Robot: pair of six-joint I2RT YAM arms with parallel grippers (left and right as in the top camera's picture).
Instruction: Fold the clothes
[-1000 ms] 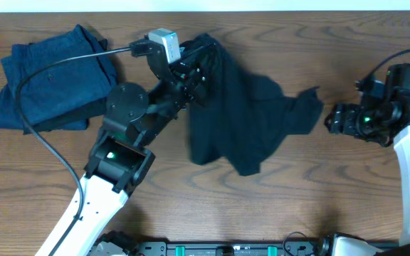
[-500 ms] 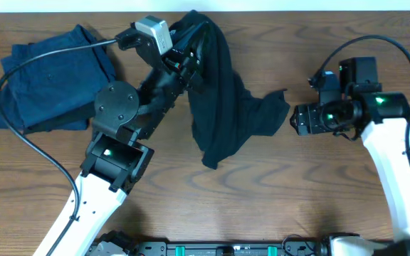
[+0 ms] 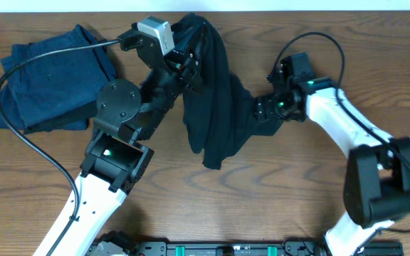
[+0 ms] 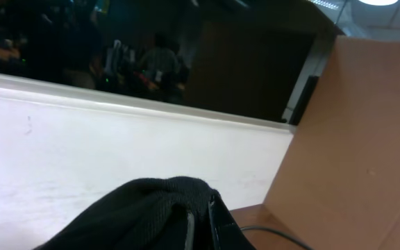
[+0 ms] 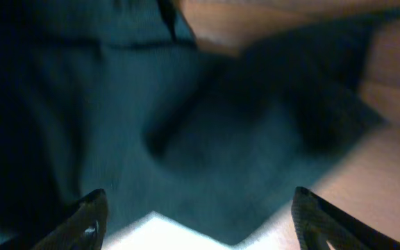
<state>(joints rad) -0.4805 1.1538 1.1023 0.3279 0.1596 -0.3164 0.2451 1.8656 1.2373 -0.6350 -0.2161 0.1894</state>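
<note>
While the left gripper (image 3: 188,67) is raised near the far edge of the brown wooden table (image 3: 297,192), it is closed tight on a long, soft black garment (image 3: 216,107). The fabric is pinched in this gripper, and its fingers show in the overhead view. From there the black garment hangs and spreads toward the near side of the table, wide in the middle and narrow at its lower end. In the left wrist view a dark mound of the same cloth (image 4: 144,212) is seen at the bottom of the picture, in front of a white wall (image 4: 117,146); the fingers are partly covered here.

The right gripper (image 3: 260,110) is at the right edge of the black garment, where a flap of cloth reaches out to the side. Its jaws stand wide apart and they hold nothing. In the right wrist view the two fingertips (image 5: 92,219) are far from each other at the bottom corners, and the dark, wrinkled fabric (image 5: 186,104) fills almost all the picture beyond them. I cannot tell if the fingertips already touch the cloth, because this view is blurred.

A pile of dark blue fabric clothes (image 3: 48,78) lies on the left part of the table, well apart from the black garment, with the left arm between them.
</note>
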